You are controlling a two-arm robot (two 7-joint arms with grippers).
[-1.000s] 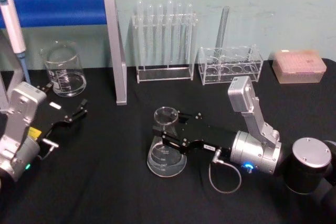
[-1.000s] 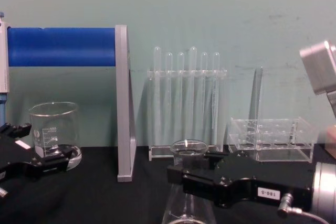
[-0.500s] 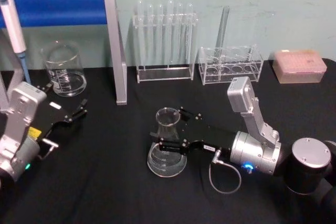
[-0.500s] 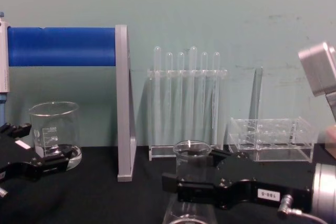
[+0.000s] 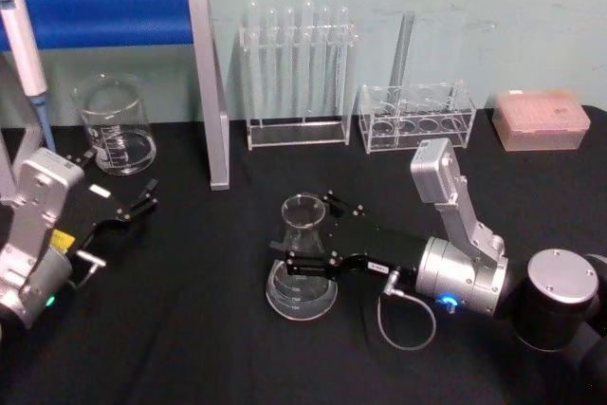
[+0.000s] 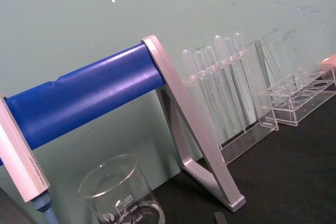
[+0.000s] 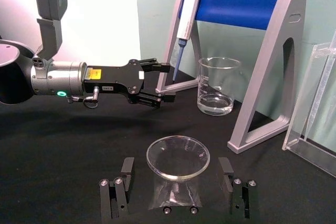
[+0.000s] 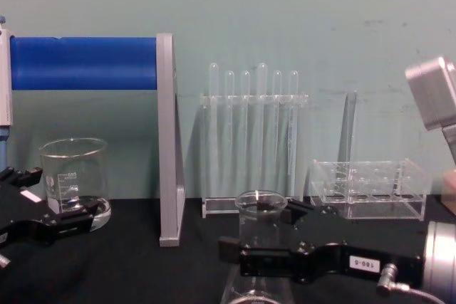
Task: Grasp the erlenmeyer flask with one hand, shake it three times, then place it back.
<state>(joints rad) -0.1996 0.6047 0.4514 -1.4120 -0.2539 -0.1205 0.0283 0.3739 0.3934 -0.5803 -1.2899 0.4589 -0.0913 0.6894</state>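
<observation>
Straddling the neck of the erlenmeyer flask (image 5: 302, 258), the right gripper (image 5: 313, 236) has its two black fingers (image 7: 117, 192) spread wide, one on each side of the glass, with a clear gap between each pad and the neck, as the right wrist view shows. Nothing is pinched. The flask stands upright on its broad base on the black table (image 5: 190, 329), near the middle, in front of the test tube rack (image 5: 299, 73); it looks empty, though the glass is too clear to be sure.

Off to the robot's left, the left gripper (image 5: 142, 204) hangs low over the cloth with its jaws parted and holding nothing, pointing towards the beaker (image 5: 116, 126). The beaker is a straight-walled glass with printed marks; whether anything lies in its bottom I cannot tell. It stands under the blue bar of a pipette stand (image 5: 204, 82), where a pipette (image 5: 24, 54) hangs at the far left end.

Behind the flask, the rack holds a row of upright, seemingly empty tubes, and beside it a lower clear rack (image 5: 415, 119) carries one tall tube. A pink tip box (image 5: 539, 120) sits at the far right.
</observation>
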